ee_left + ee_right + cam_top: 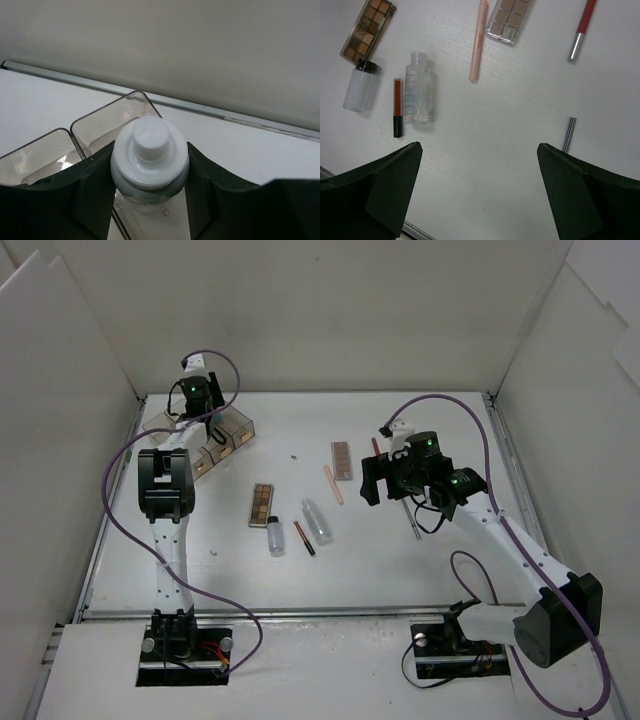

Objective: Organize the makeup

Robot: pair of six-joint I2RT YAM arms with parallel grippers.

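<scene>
My left gripper [194, 393] is at the far back left, letting go of a white-capped bottle [150, 142] just above a compartment of the clear plastic box [102, 120]. My right gripper [373, 485] is open and empty above the table; in the right wrist view [479, 147] bare table lies between its fingers. Below it lie a brown palette [367, 27], a black-capped small bottle [358, 90], a red tube [397, 106], a clear bottle [418, 89], a pink pencil [477, 42], a second palette [510, 17], a red pencil [582, 27] and a checkered pencil [568, 134].
The clear box [225, 437] stands at the back left near the wall. White walls enclose the table on three sides. A metal rail [300, 613] runs along the near edge. Purple cables loop off both arms.
</scene>
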